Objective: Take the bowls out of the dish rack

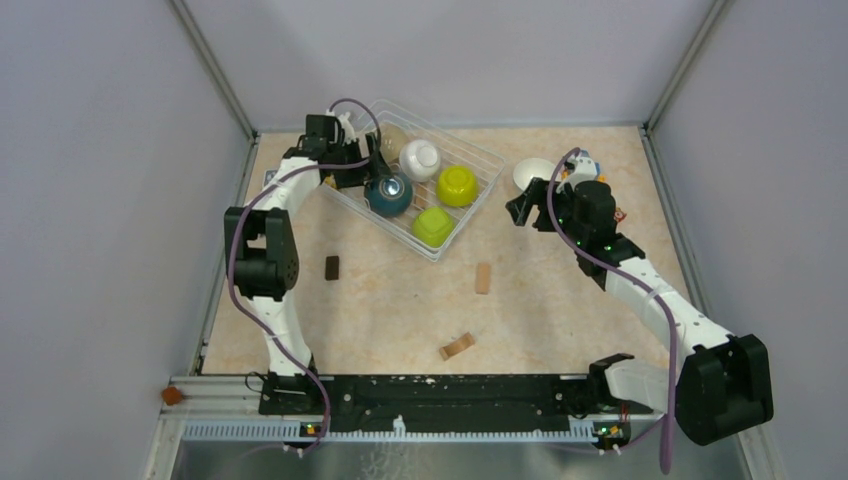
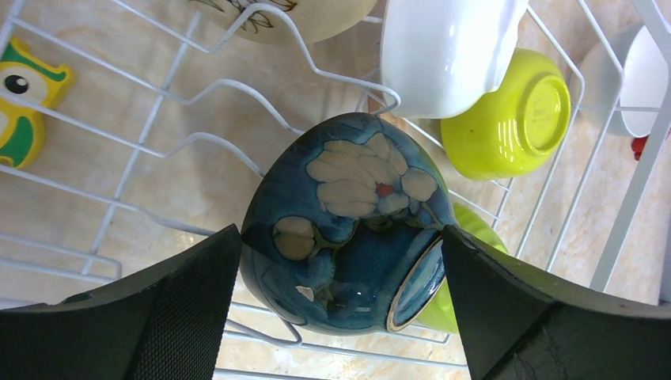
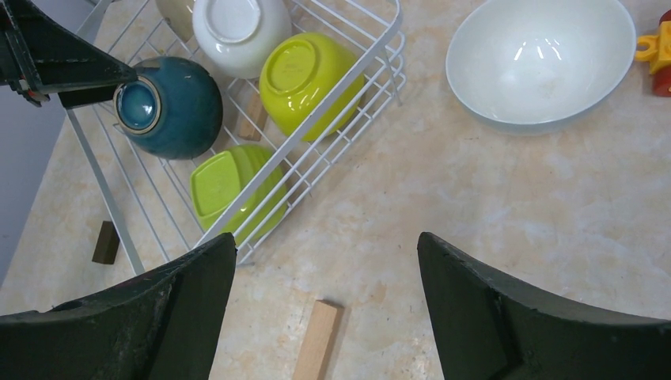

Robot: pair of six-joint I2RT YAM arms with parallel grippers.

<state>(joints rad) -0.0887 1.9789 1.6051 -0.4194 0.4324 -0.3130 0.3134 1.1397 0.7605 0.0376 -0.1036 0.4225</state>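
Note:
The dish rack stands at the back of the table. Upside down in it are a beige bowl, a white bowl, two lime green bowls and a dark teal bowl. My left gripper is open inside the rack, one finger on each side of the teal flowered bowl, which rests on the wires. My right gripper hangs open and empty over the table, right of the rack. Another white bowl sits upright on the table.
Two wooden blocks and a dark block lie on the table in front of the rack. Small toys sit behind the white bowl, and a yellow toy lies at the left side of the rack. Walls close in on three sides.

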